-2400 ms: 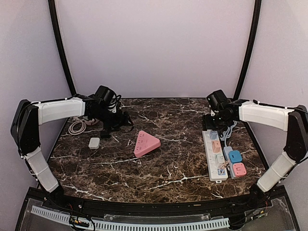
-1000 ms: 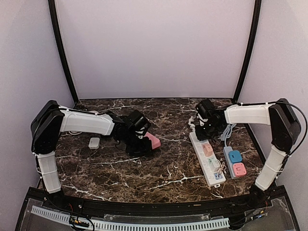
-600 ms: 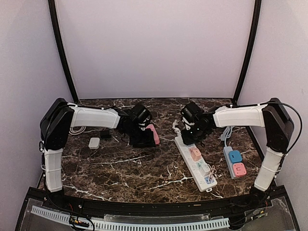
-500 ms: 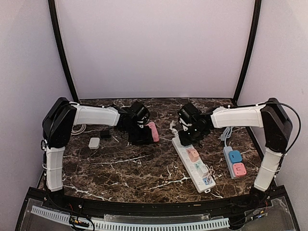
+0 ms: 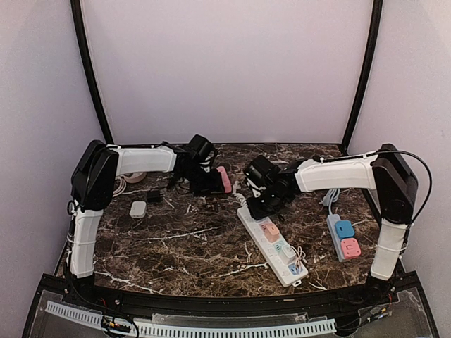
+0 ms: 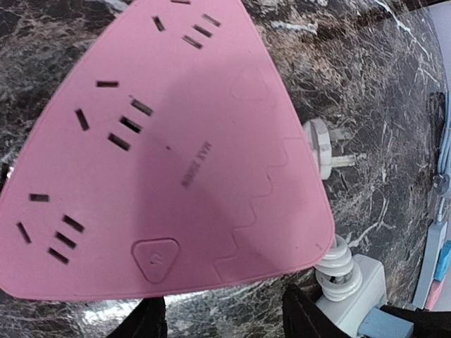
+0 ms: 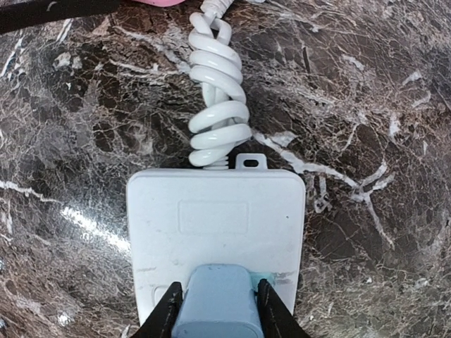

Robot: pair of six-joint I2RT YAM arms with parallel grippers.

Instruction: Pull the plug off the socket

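At the rear middle of the dark marble worktop (image 5: 176,246), two things that were lying well apart a couple of seconds ago are being brought near each other. The long white plastic power strip (image 5: 271,243) is being dragged from the right side toward the centre and swung onto a diagonal. The pink triangular plastic socket block (image 5: 223,179) is being carried back from the centre and tipped up on edge. The right end effector (image 7: 217,310) is being kept clamped on the light blue plastic plug (image 7: 213,299). That plug is still being seen seated in the far end of the strip, close to where the white coiled cable (image 7: 215,105) leaves it. The left end effector (image 6: 225,317) is being held at the pink block's lower edge. Its fingers (image 6: 301,315) are being shown with a gap between them, but whether they are closed on the block cannot be told. A round white plug with bare metal pins (image 6: 320,144) is being seen just past the block's right edge, its pins pointing away from the block. Because the strip is being hauled along with the blue plug, the plug is judged not yet freed. A clean pull is probably being prevented while the strip is not being held down.
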